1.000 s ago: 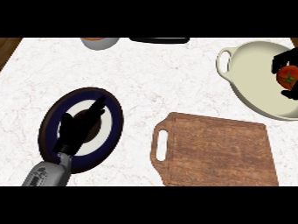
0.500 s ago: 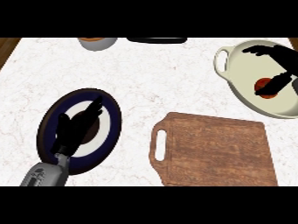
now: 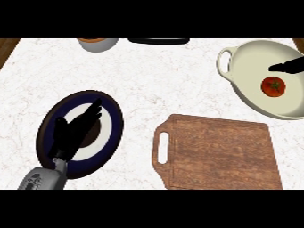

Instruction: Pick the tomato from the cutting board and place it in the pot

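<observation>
Where visible: tomato (image 3: pixel 273 86) inside pot (image 3: pixel 246 55).

My left hand (image 3: pixel 75 131) lies flat, fingers straight, over the dark blue round plate with a white ring (image 3: pixel 112 129), so that corner of the white marble counter (image 3: pixel 161 80) is taken. The brown wooden cutting board with a handle slot (image 3: pixel 220 153) is bare on top. Open counter runs between plate and board, and across the middle up to the cream round pot with a loop handle (image 3: pixel 236 82). My right hand (image 3: pixel 297 65) reaches over the pot's far rim. A small grey bowl (image 3: pixel 99 44) and a black flat object (image 3: pixel 158 40) stand at the back edge.
</observation>
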Controlling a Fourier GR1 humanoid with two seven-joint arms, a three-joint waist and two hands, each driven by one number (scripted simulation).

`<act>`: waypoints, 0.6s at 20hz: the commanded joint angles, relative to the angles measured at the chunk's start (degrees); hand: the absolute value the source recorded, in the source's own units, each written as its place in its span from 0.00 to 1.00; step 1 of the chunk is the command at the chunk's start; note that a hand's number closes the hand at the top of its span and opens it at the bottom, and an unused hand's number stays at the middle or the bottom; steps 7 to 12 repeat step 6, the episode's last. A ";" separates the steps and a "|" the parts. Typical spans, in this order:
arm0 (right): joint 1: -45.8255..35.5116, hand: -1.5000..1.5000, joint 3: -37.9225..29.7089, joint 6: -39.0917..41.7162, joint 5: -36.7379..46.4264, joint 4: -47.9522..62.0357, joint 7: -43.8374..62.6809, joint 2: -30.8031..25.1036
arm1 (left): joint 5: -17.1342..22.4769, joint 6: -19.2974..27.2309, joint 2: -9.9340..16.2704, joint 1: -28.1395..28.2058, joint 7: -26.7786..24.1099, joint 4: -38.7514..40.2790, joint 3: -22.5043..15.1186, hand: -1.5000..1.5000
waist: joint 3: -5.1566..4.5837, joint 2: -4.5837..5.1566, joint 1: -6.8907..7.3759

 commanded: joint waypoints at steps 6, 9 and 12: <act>2.43 0.00 -9.60 8.44 -9.35 1.05 -1.11 -11.09 | -0.47 -1.37 0.49 1.15 -1.85 -0.89 -0.33 0.50 | 0.12 0.72 1.11; 2.43 0.00 -9.60 8.44 -9.35 1.05 -1.11 -11.09 | -0.47 -1.37 0.49 1.15 -1.85 -0.89 -0.33 0.50 | 0.12 0.72 1.11; 2.43 0.00 -9.60 8.44 -9.35 1.05 -1.11 -11.09 | -0.47 -1.37 0.49 1.15 -1.85 -0.89 -0.33 0.50 | 0.12 0.72 1.11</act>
